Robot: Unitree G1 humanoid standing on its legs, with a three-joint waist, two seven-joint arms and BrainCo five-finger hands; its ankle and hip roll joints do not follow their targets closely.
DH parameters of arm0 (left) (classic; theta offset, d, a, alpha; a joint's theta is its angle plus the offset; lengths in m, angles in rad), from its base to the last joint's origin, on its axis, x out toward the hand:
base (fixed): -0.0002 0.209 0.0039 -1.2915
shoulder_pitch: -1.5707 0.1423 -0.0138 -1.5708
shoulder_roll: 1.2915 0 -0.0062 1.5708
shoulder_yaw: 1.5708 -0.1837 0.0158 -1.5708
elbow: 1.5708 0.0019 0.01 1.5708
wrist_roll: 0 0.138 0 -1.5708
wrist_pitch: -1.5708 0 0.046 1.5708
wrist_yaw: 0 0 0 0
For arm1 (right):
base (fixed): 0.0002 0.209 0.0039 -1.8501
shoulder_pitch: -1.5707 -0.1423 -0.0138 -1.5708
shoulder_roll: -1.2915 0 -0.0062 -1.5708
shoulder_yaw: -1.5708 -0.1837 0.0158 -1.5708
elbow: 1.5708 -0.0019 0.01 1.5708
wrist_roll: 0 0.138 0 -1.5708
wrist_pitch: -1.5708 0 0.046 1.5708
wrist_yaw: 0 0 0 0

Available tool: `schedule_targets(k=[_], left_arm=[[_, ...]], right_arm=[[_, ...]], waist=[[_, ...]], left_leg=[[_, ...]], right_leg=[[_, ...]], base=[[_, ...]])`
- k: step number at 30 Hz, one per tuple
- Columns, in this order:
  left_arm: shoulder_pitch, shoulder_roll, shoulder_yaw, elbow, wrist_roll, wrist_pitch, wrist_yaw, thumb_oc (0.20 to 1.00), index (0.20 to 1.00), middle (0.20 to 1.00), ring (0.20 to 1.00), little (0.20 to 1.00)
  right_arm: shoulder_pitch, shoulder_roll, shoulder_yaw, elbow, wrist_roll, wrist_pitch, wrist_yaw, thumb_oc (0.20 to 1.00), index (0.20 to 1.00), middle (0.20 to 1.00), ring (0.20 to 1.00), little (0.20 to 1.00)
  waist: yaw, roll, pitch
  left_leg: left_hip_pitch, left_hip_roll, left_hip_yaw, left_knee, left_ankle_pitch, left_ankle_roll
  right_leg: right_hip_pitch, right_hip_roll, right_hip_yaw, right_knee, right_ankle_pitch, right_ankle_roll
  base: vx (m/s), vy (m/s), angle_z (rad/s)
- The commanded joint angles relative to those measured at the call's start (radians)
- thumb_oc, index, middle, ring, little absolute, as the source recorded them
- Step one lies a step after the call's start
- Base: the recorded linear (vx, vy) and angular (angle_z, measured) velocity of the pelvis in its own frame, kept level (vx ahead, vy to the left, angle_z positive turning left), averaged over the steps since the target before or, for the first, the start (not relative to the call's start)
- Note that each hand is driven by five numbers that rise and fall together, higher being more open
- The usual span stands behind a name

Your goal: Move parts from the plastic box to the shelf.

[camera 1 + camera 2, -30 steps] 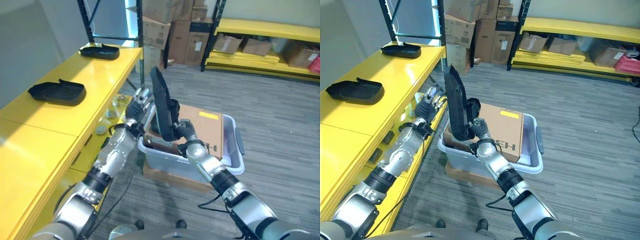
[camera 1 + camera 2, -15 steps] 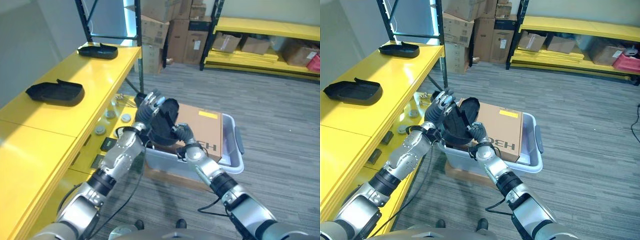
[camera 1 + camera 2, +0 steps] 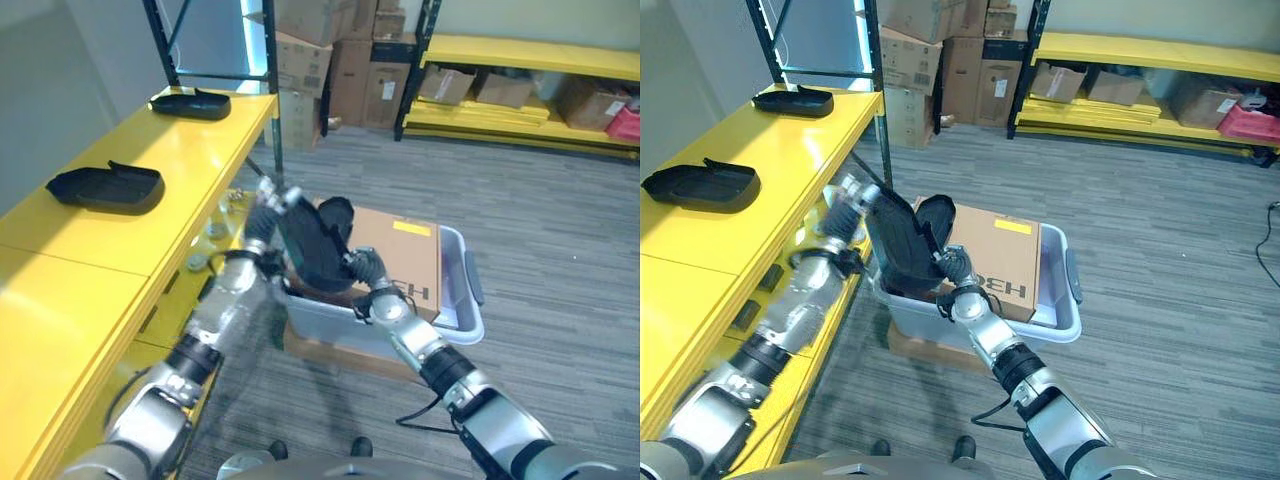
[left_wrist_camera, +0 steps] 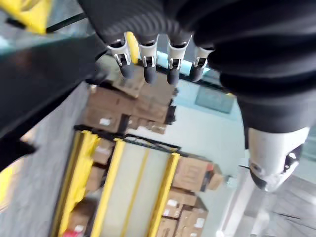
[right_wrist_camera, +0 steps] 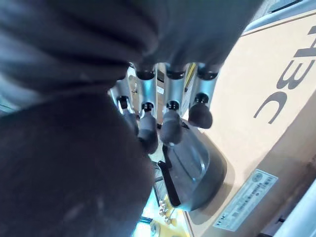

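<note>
Evidently the black moulded part [image 3: 902, 245] is up out of the grey plastic box [image 3: 1065, 300] and held on edge above its near-left corner, between both hands. The right hand [image 3: 958, 283] has its fingers [image 5: 170, 118] curled onto the part's lower edge, the dark tips pressing the curved shell as the right wrist view shows. The left hand [image 3: 266, 205] moves quickly beside the part's upper left side with its fingers [image 4: 148, 61] close to straight, not steadying it; the left wrist view shows the black surface just beside those tips.

Judging by its look, the part is a thin, stiff plastic shell, broad and shallow like a tray, probably light for its area. It has a smooth, slightly glossy skin, so it could slip or pivot in a one-point pinch. The safest hold would be at the rim on two opposite sides, with the open left hand supporting the broad face so the piece does not swing.

Two like parts [image 3: 106, 186] [image 3: 203, 102] already sit well apart on the yellow shelf [image 3: 90, 260] to the left. A cardboard box [image 3: 1005, 260] stands inside the plastic box behind the lifted part.
</note>
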Motion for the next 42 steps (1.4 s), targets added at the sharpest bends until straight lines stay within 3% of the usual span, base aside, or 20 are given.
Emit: schedule_targets(k=[1,4,7,12,20,28,36,42], left_arm=[[-0.138,-0.003,-0.019,-0.009,-0.066,-0.101,-0.06,1.0,1.0,1.0,1.0,1.0],[-0.166,0.029,0.002,-0.079,-0.108,-0.097,-0.078,1.0,1.0,1.0,1.0,1.0],[-0.199,0.034,-0.003,-0.125,-0.131,-0.045,-0.041,1.0,1.0,1.0,1.0,1.0],[-0.226,0.016,-0.042,-0.051,-0.118,0.089,-0.052,1.0,1.0,1.0,1.0,1.0],[-0.213,-0.057,-0.116,0.096,0.003,0.21,-0.068,1.0,1.0,1.0,1.0,1.0],[-0.211,-0.055,-0.114,0.26,0.114,0.168,-0.023,1.0,1.0,1.0,1.0,1.0],[-0.219,-0.014,-0.089,0.314,0.194,0.151,0.04,1.0,1.0,1.0,1.0,1.0],[-0.215,-0.004,-0.093,0.349,0.172,0.164,-0.007,1.0,1.0,1.0,1.0,1.0]], right_arm=[[-0.048,-0.006,-0.048,-0.029,-0.005,-0.053,-0.026,0.2,0.2,0.2,0.2,0.2],[-0.042,-0.006,-0.053,-0.023,-0.015,-0.063,-0.024,0.2,0.2,0.2,0.2,0.2],[-0.051,0.001,-0.052,-0.013,-0.025,-0.07,-0.024,0.2,0.2,0.2,0.2,0.2],[-0.062,0.006,-0.048,-0.004,-0.031,-0.071,-0.021,0.2,0.2,0.2,0.2,0.2],[-0.09,0.011,-0.055,0.034,-0.013,-0.094,-0.035,0.2,0.2,0.2,0.2,0.2],[-0.112,0.004,-0.065,0.057,0.009,-0.096,-0.05,0.2,0.2,0.2,0.2,0.2],[-0.114,-0.009,-0.073,0.073,0.017,-0.116,-0.064,0.2,0.2,0.2,0.2,0.2],[-0.115,-0.013,-0.077,0.066,0.012,-0.13,-0.081,0.2,0.2,0.2,0.2,0.2]], waist=[[0.055,0.022,-0.051],[0.059,0.026,-0.053],[0.057,0.028,-0.057],[0.043,0.028,-0.06],[0.03,0.029,-0.058],[0.025,0.028,-0.06],[0.032,0.03,-0.054],[0.034,0.031,-0.049]], left_leg=[[-0.002,0.032,-0.064,-0.027,-0.065,-0.043],[-0.003,0.031,-0.069,-0.029,-0.063,-0.044],[-0.004,0.031,-0.07,-0.029,-0.062,-0.046],[0.0,0.031,-0.064,-0.029,-0.064,-0.046],[0.006,0.032,-0.058,-0.029,-0.067,-0.042],[0.009,0.035,-0.047,-0.029,-0.067,-0.045],[0.005,0.035,-0.051,-0.028,-0.065,-0.047],[0.002,0.034,-0.055,-0.027,-0.065,-0.046]], right_leg=[[0.071,-0.034,-0.01,0.001,-0.142,0.096],[0.072,-0.035,-0.017,0.001,-0.142,0.096],[0.071,-0.034,-0.015,0.001,-0.143,0.096],[0.072,-0.032,-0.008,0.001,-0.144,0.094],[0.074,-0.029,0.005,0.001,-0.145,0.093],[0.073,-0.028,0.012,0.001,-0.146,0.095],[0.071,-0.028,0.007,0.001,-0.146,0.096],[0.07,-0.029,0.003,0.001,-0.144,0.097]], base=[[0.0,0.01,0.08],[0.0,0.009,0.09],[-0.01,0.004,0.06],[0.0,0.0,0.0],[0.0,-0.003,-0.04],[0.0,0.0,0.0],[0.0,0.0,0.0],[0.0,0.0,0.0]])
